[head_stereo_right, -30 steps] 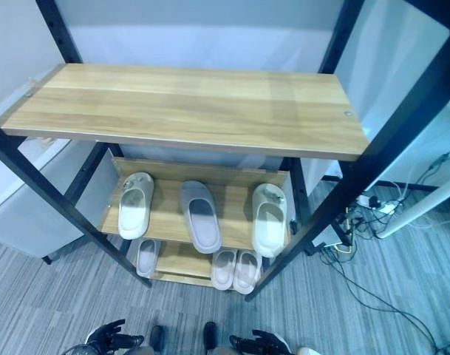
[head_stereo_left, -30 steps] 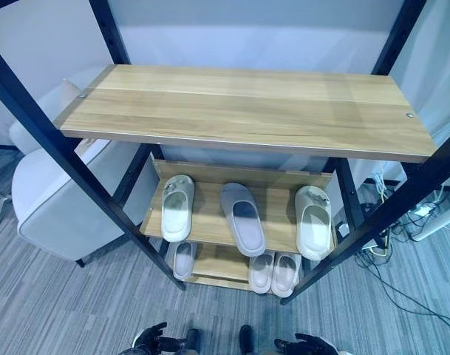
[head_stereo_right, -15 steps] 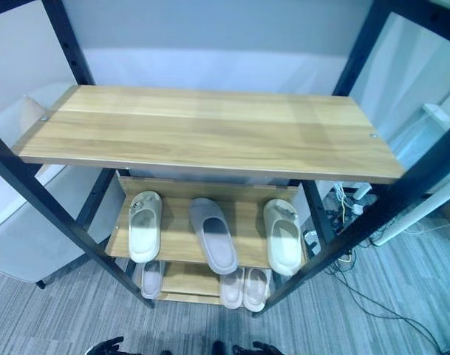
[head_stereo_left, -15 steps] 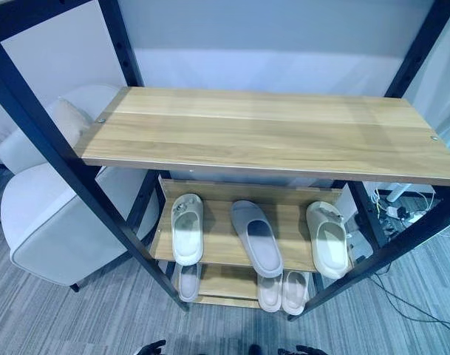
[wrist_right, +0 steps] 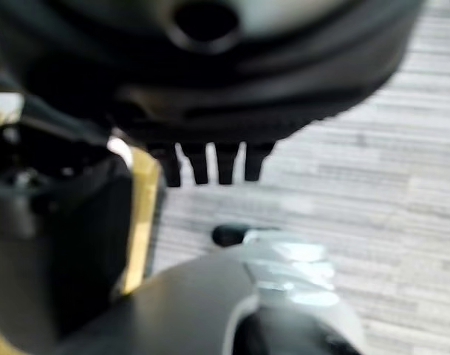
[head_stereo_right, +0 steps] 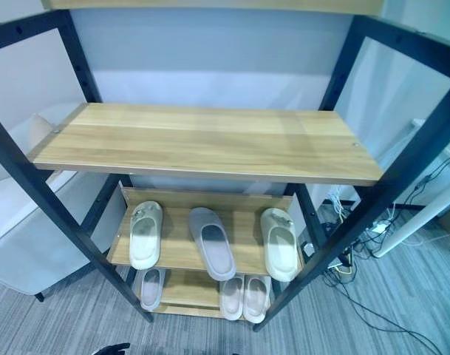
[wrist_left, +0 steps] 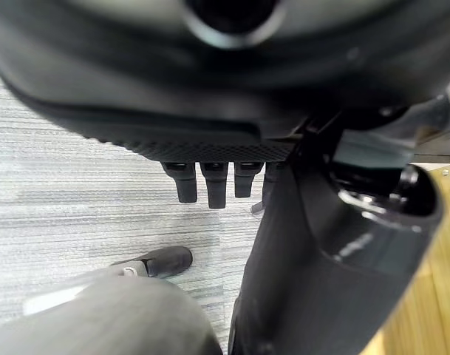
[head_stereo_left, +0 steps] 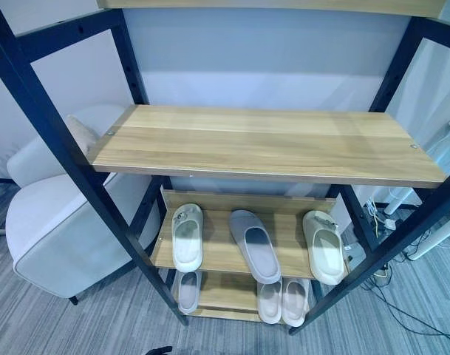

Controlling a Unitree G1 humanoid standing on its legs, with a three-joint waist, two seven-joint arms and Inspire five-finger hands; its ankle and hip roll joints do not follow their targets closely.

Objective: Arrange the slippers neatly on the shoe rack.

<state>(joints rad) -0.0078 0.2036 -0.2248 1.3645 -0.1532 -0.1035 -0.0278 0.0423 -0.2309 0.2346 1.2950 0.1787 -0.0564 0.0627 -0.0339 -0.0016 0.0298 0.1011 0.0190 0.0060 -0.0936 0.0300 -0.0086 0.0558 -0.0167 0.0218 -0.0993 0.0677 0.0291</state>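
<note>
The shoe rack (head_stereo_left: 269,144) has black uprights and wooden shelves; its middle shelf is bare. On the shelf below lie a cream slipper (head_stereo_left: 188,237) at the left, a grey slipper (head_stereo_left: 254,245) in the middle, slightly askew, and another cream slipper (head_stereo_left: 324,248) at the right. The bottom shelf holds a single pale slipper (head_stereo_left: 188,290) at the left and a pale pair (head_stereo_left: 282,300) at the right. My left hand (wrist_left: 216,188) hangs over the carpet, fingers straight, holding nothing; its tip shows at the picture's lower edge (head_stereo_left: 159,350). My right hand (wrist_right: 226,166) hangs the same way, open.
A pale armchair (head_stereo_left: 55,222) stands close against the rack's left side. Cables and a power strip (head_stereo_left: 391,222) lie on the grey carpet to the right of the rack. Another wooden shelf (head_stereo_left: 284,4) crosses the top edge.
The camera has tilted upward, so the rack sits lower in the picture and both hands have slid towards the lower edge. The slippers have not moved.
</note>
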